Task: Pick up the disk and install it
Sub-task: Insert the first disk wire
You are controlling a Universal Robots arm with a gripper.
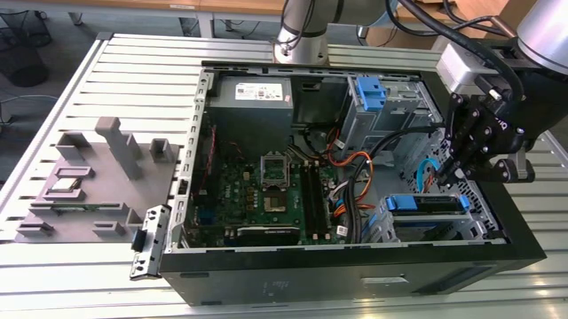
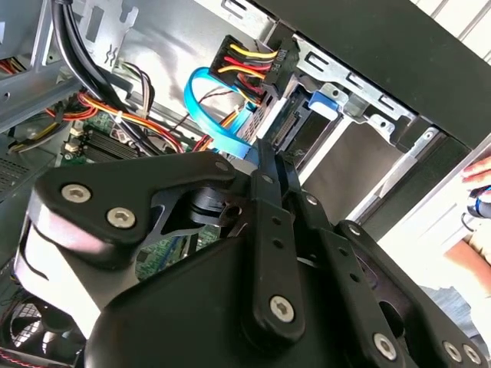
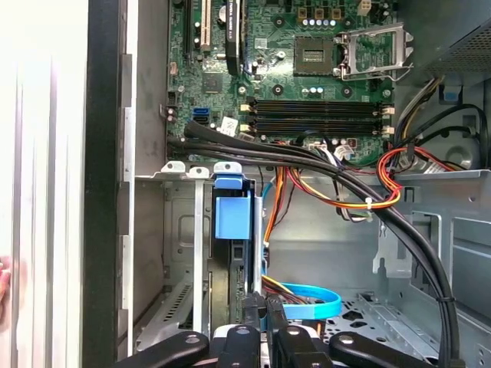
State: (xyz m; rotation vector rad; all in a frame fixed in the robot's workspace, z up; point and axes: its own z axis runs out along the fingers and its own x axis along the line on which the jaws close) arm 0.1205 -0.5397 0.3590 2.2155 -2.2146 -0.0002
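The main hazard here, as I am judging it, is lying in the wiring. The light-blue flat data cable is looping just beside the fingertips, and the bundle of red, yellow and black power wires is running into a black plug just past them. A sideways drift of the arm could be catching a loop or tugging that plug loose. A push landing off-centre could be tilting the drive in its guides and jamming it, or skidding off the smooth plastic onto the grey sheet-metal drive cage.

The disk, a flat rectangular drive framed in blue plastic carrier rails, is sitting inside that cage; the cage is standing in the corner of the open black computer case at the exterior view's right, well apart from the green motherboard. In the first wrist view the disk is showing edge-on, its blue rail uppermost between the cage walls. In the second wrist view its blue rail end is peeking out beside the plug.

The black gripper is hanging over the cage at the disk's cable end; its two slim fingers are drawn nearly together, most likely on something thin between them. The tips are lying just beside the drive, near its connector; whether they are touching it I cannot tell.
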